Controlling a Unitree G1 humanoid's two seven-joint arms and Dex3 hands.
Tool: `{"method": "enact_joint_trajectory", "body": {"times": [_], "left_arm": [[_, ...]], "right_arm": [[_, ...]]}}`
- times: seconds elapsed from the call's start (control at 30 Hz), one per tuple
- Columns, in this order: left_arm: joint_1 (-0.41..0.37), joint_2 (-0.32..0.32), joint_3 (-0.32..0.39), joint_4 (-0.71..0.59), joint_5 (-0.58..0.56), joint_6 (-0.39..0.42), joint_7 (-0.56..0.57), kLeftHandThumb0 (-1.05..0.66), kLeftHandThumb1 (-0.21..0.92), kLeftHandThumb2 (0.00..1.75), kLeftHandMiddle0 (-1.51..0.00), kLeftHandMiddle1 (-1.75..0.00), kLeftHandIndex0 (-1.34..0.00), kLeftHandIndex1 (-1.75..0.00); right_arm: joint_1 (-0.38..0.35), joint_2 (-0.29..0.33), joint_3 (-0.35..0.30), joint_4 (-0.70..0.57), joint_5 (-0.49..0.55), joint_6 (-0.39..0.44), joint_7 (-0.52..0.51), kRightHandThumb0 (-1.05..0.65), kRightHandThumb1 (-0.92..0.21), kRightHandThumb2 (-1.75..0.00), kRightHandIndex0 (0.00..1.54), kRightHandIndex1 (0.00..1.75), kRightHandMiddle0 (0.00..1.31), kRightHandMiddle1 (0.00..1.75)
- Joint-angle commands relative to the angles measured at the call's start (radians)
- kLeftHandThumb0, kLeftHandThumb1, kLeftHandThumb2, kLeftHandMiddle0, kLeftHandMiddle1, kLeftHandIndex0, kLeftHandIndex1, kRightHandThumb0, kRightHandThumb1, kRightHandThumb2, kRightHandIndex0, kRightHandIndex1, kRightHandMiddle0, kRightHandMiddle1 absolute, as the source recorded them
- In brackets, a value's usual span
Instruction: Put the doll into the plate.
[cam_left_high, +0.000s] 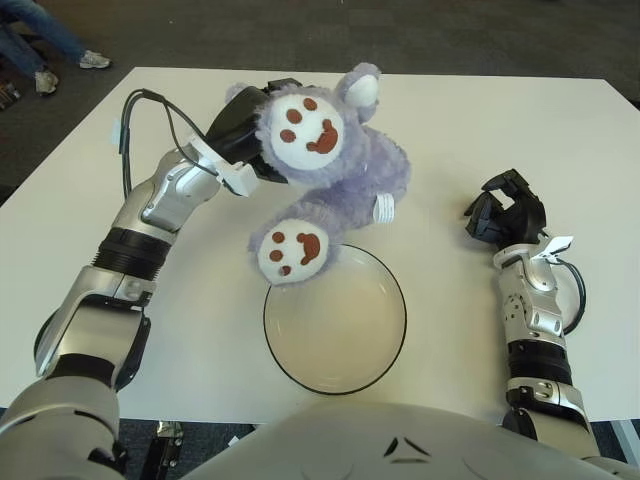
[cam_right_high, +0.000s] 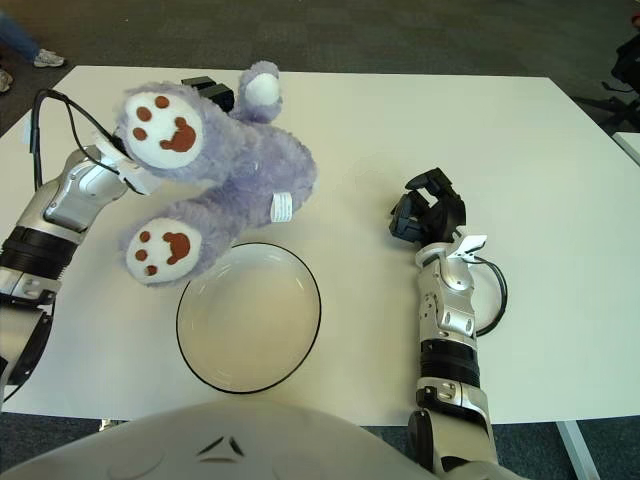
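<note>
- Doll (cam_left_high: 335, 165): purple plush animal with white paw pads marked in brown. It is held in the air above the table, tilted, both feet toward the camera.
- Lower foot (cam_left_high: 290, 250) hangs over the far-left rim of the plate; whether it touches the rim, cannot tell. Upper foot (cam_left_high: 305, 122) sits higher and further back.
- A small white tag (cam_left_high: 385, 208) sticks out from the doll's right side.
- One rounded ear or paw (cam_left_high: 362, 87) with a white patch points away toward the far edge of the table.
- Left hand (cam_left_high: 245, 125): black, closed around the doll from its left side, mostly hidden behind the plush. Fingers grip the body near the upper foot. The silver forearm runs back toward the lower left, with a black cable (cam_left_high: 150, 100) looping above the wrist.
- Plate (cam_left_high: 385, 345): round, cream-coloured, with a dark rim; it lies flat on the table directly in front of the robot, nothing inside it. The doll's body is beyond the plate's far edge, only the lower foot overlapping it.
- Right hand (cam_left_high: 508, 212): black, to the right of the plate and well apart from it, fingers curled in with nothing between them. A white tag and a black cable show at its wrist.
- Table (cam_left_high: 470, 120): white, flat.
- Beyond the table's far-left corner, a person's legs and shoes (cam_left_high: 90, 60) on dark floor.
</note>
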Motion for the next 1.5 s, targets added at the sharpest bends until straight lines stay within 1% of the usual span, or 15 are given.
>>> {"method": "enact_joint_trajectory", "body": {"times": [0.0, 0.13, 0.33, 0.43, 0.53, 0.63, 0.8, 0.9, 1.1, 1.47], "left_arm": [[0.035, 0.002, 0.026, -0.054, -0.026, 0.005, -0.034, -0.01, -0.07, 1.72, -0.93, -1.65, -0.67, -1.75], [0.072, 0.0, 0.04, -0.102, -0.045, 0.011, -0.068, -0.01, -0.06, 1.72, -0.91, -1.67, -0.67, -1.75], [0.11, 0.013, 0.041, -0.141, -0.171, 0.007, -0.175, -0.01, -0.03, 1.69, -0.88, -1.7, -0.64, -1.75], [0.123, 0.019, 0.046, -0.141, -0.231, -0.015, -0.223, 0.0, -0.01, 1.68, -0.86, -1.7, -0.63, -1.75], [0.134, 0.021, 0.057, -0.137, -0.256, -0.043, -0.252, 0.0, 0.0, 1.67, -0.85, -1.71, -0.62, -1.75], [0.162, 0.028, 0.073, -0.142, -0.253, -0.096, -0.261, 0.0, 0.01, 1.66, -0.84, -1.71, -0.61, -1.75], [0.176, 0.024, 0.089, -0.139, -0.239, -0.144, -0.269, 0.0, 0.02, 1.64, -0.84, -1.71, -0.6, -1.75], [0.188, 0.017, 0.1, -0.143, -0.218, -0.187, -0.26, 0.0, 0.03, 1.64, -0.84, -1.7, -0.6, -1.75], [0.199, 0.001, 0.114, -0.143, -0.2, -0.237, -0.25, 0.0, 0.03, 1.63, -0.84, -1.7, -0.6, -1.75], [0.223, -0.04, 0.122, -0.117, -0.231, -0.306, -0.247, 0.0, 0.06, 1.61, -0.82, -1.7, -0.57, -1.75]], "right_arm": [[0.028, 0.006, 0.006, 0.044, -0.004, 0.048, 0.0, -0.01, -0.11, -1.53, 0.74, 1.75, 0.62, 1.65], [0.026, 0.003, 0.006, 0.047, -0.003, 0.049, 0.001, -0.01, -0.11, -1.53, 0.73, 1.75, 0.62, 1.65], [0.026, 0.002, 0.009, 0.046, -0.007, 0.051, -0.004, -0.01, -0.11, -1.53, 0.73, 1.75, 0.62, 1.65], [0.026, 0.002, 0.009, 0.046, -0.008, 0.051, -0.006, -0.01, -0.11, -1.53, 0.73, 1.75, 0.62, 1.64], [0.027, 0.002, 0.01, 0.045, -0.009, 0.052, -0.007, -0.01, -0.11, -1.52, 0.73, 1.75, 0.63, 1.63], [0.027, 0.001, 0.011, 0.044, -0.011, 0.053, -0.008, -0.01, -0.11, -1.52, 0.73, 1.75, 0.64, 1.62], [0.026, 0.0, 0.012, 0.044, -0.012, 0.056, -0.006, -0.01, -0.1, -1.52, 0.73, 1.75, 0.64, 1.62], [0.025, -0.003, 0.012, 0.045, -0.013, 0.06, -0.006, -0.01, -0.1, -1.52, 0.73, 1.75, 0.64, 1.62], [0.024, -0.003, 0.013, 0.045, -0.014, 0.061, -0.008, -0.01, -0.1, -1.52, 0.73, 1.75, 0.64, 1.62], [0.024, -0.005, 0.019, 0.056, -0.027, 0.05, -0.008, -0.01, -0.11, -1.52, 0.73, 1.75, 0.64, 1.62]]}}
